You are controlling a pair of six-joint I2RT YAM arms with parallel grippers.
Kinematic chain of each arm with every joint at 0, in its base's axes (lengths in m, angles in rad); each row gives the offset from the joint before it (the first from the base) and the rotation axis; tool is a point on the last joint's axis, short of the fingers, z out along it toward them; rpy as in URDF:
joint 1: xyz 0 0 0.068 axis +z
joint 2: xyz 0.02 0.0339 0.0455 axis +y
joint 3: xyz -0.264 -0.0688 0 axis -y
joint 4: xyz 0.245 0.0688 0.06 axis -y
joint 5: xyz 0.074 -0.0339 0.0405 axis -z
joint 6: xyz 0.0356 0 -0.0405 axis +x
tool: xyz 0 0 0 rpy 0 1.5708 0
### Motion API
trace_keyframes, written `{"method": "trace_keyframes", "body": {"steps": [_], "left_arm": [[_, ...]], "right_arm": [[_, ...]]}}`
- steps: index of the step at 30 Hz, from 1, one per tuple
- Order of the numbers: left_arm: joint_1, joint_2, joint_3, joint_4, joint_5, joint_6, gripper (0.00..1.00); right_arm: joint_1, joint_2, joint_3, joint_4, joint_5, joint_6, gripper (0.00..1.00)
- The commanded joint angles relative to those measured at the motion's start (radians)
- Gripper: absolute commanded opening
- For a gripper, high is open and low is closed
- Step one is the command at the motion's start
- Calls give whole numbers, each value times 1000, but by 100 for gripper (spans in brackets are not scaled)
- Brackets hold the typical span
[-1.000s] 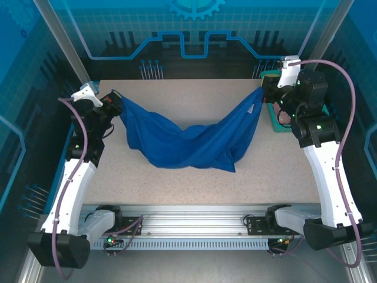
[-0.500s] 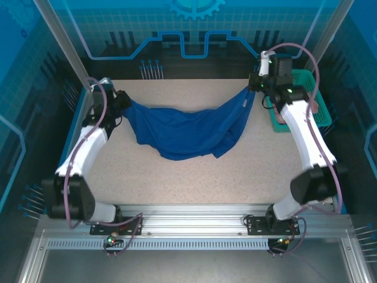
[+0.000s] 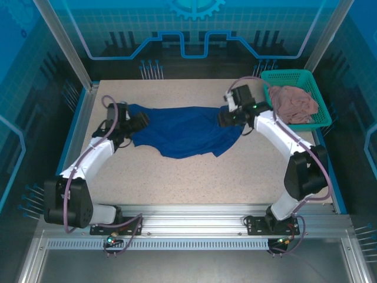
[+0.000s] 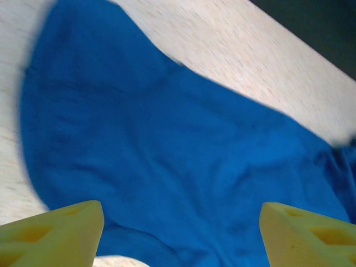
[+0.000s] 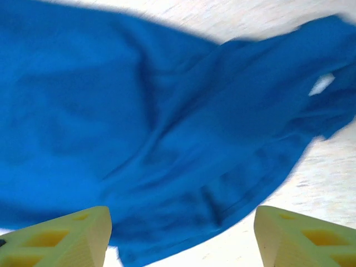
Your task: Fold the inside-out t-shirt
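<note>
Top view, left to right.

- Left claw: well above the tabletop, at the left end of the shirt. It does not touch the cloth. In the left wrist view, the claw has its yellow fingers spread wide with nothing between them. Blue cloth lies flat below, with bare tabletop beyond its far edge.
- Shirt: royal blue, lying on the tabletop in the far half and left of centre.
  - Long axis runs left to right, from one claw to the other.
  - The far edge is fairly straight.
  - The near edge bulges towards the arm bases and ends in two loose corners near the middle.
  - The surface is rumpled and creased, not spread square.
  - I cannot tell which end is the collar and which the hem.
- Right claw: at the right end of the shirt, pointing left along it. In the right wrist view, the claw has its fingers apart and grips nothing. The shirt lies below in long diagonal folds. There is a small pale patch near its right edge; I cannot tell whether it is a label or a gap.
- Basket: teal, at the far right corner, well apart from the shirt. A pink cloth is heaped inside.
</note>
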Motion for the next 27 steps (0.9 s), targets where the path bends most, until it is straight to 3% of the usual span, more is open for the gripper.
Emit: {"method": "trace_keyframes", "body": {"steps": [1,4,8,15,18,21,25,27], "left_arm": [[56,12,-87,7,3,-29,75],[167,41,-153,125,69,-116,75],[191,150,-104,136,87,-123,74],[191,304,-13,155,139,-101,73],[191,364,21,164,147,-92,68],[191,431,61,169,160,-84,58],[192,481,103,155,168,-63,31],[195,449,95,173,176,-60,14]], "right_arm": [[178,7,-75,127,-133,-21,68],[306,110,-56,255,-206,-12,65],[444,266,35,303,-134,-60,64],[501,421,91,261,15,-101,62],[500,456,100,265,57,-119,58],[500,495,129,260,117,-137,39],[482,439,136,247,152,-156,4],[469,344,100,255,151,-159,0]]}}
